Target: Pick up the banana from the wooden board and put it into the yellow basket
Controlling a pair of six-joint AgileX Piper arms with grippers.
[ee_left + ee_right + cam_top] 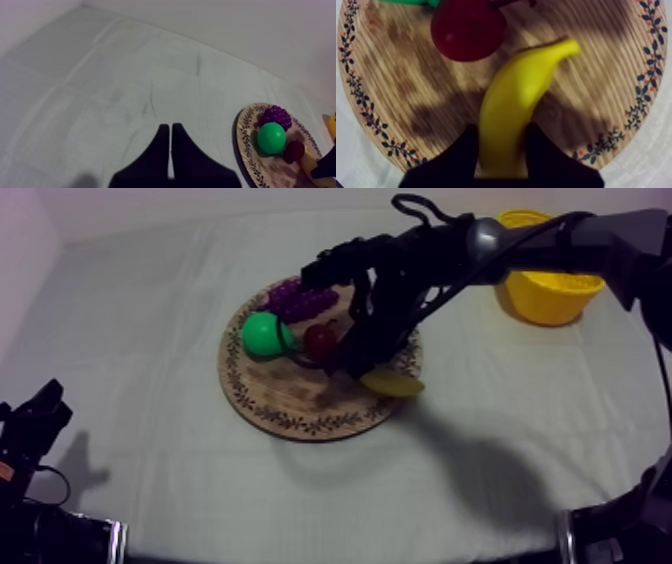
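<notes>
right gripper [502, 131] clamped on the banana [511, 100] at the wooden board's [290, 403] rim, small red fruit [320, 340] just beside it, yellow basket [548, 298] well apart, far right, left gripper [170, 127] fingers pressed together over bare cloth [125, 85]

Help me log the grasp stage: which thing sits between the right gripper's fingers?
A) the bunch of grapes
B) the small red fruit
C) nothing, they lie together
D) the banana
D: in the right wrist view the right gripper is closed round the banana, one black finger at each side of it, over the wooden board.
</notes>
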